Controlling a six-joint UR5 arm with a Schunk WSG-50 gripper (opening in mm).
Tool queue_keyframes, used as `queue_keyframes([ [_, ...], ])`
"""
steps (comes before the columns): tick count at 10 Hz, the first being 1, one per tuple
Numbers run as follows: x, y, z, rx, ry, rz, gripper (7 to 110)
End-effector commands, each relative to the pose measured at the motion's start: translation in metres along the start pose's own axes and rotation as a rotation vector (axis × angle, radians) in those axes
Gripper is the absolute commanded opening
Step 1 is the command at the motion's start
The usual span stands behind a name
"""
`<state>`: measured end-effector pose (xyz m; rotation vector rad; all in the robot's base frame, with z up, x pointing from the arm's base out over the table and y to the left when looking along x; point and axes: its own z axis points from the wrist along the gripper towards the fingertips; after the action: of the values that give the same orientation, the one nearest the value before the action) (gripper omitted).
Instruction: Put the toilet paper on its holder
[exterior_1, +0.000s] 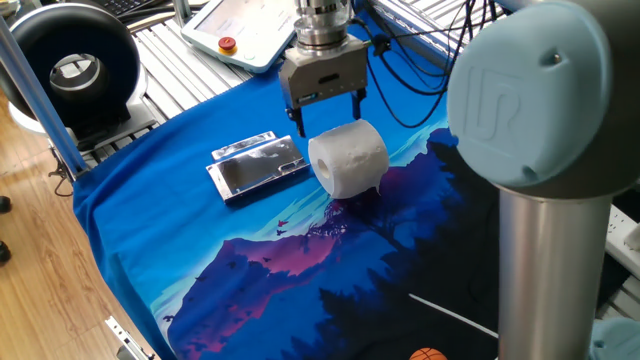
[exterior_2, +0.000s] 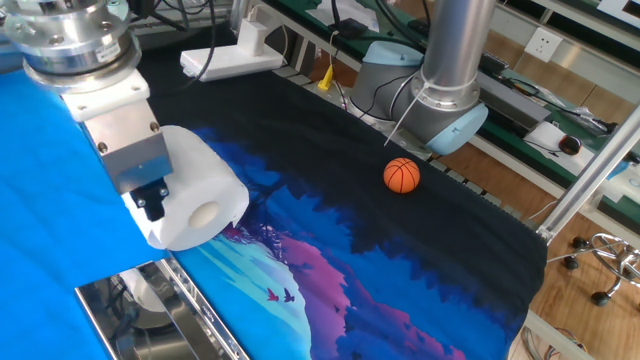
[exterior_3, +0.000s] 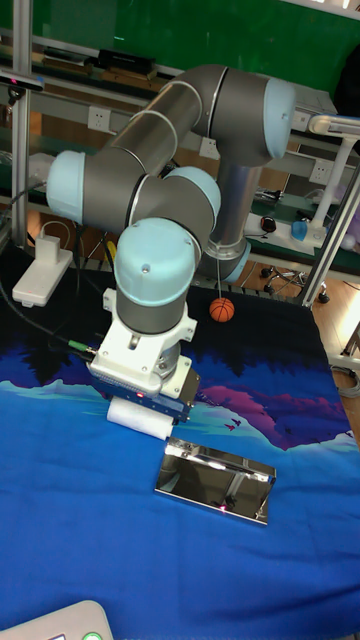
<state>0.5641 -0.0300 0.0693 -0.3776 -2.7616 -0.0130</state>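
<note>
hand (exterior_1: 326, 117) spread above the toilet paper (exterior_1: 347, 157)
a low or off-centre pinch could crush the roll or nudge it across the cloth.

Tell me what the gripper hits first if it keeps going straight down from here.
Most likely the white embossed toilet paper roll. The open gripper points down just above its back edge; depth is unclear, so it might meet the blue cloth behind instead.
</note>
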Motion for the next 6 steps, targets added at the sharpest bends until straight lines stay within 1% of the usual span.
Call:
queue_keyframes([
  [1, -0.001, -0.009, -0.004, 0.017, 0.009, -0.02, 110],
  [3, 0.001, -0.004, -0.009, -0.015, 0.015, -0.029, 110],
  [4, 0.006, -0.001, -0.012, -0.032, 0.026, -0.035, 110],
  [5, 0.01, 0.007, -0.016, -0.068, 0.04, -0.034, 110],
  [6, 0.014, 0.011, -0.018, -0.077, 0.053, -0.028, 110],
])
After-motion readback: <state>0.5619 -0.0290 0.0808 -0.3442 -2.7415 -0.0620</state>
